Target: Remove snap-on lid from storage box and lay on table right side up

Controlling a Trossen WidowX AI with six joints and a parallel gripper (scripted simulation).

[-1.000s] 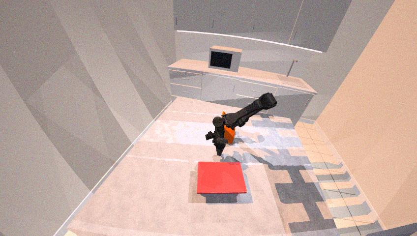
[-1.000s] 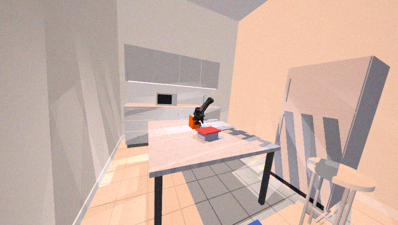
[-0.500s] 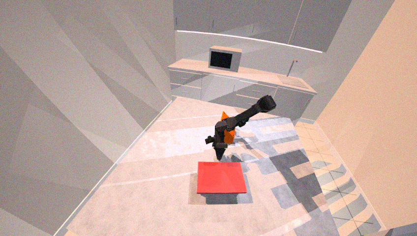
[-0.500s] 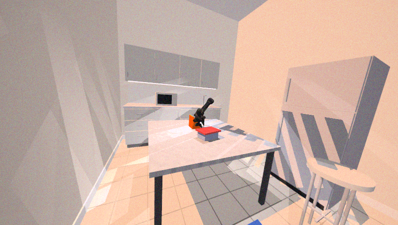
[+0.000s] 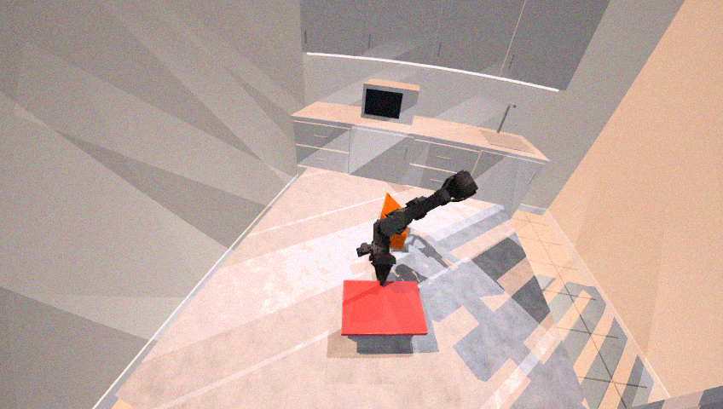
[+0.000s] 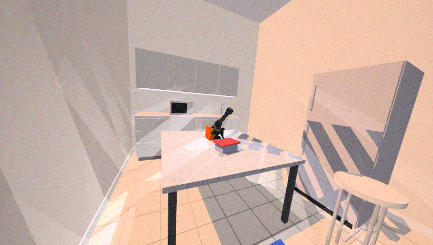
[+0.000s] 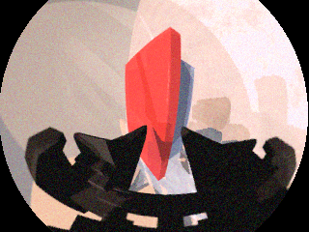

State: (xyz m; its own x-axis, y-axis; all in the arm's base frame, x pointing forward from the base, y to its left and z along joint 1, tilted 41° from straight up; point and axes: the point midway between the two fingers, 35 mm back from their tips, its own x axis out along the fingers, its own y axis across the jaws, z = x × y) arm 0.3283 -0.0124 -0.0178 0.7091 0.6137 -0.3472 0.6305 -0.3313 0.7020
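Note:
The red lid [image 5: 384, 310] [image 6: 226, 142] [image 7: 150, 82] lies flat on top of the grey-blue storage box [image 5: 384, 345] [image 6: 226, 149] [image 7: 185, 97] and overhangs its sides. The box stands on the table [image 5: 274, 372] [image 6: 194, 173]. My gripper [image 5: 383, 283] [image 6: 223, 138] [image 7: 164, 129] is partly open and points down at the lid's back edge, at about the middle of that edge. In the wrist view the near end of the lid shows between the two fingertips, with a gap on each side. Whether a fingertip touches the lid cannot be told.
An orange upright panel [image 5: 388, 206] [image 6: 208, 133] stands on the table behind the box, beside the arm. A round stool [image 6: 370, 188] stands off the table's front right corner. Kitchen counters and a dark-screened appliance [image 5: 383, 103] [image 6: 178, 107] are at the back wall.

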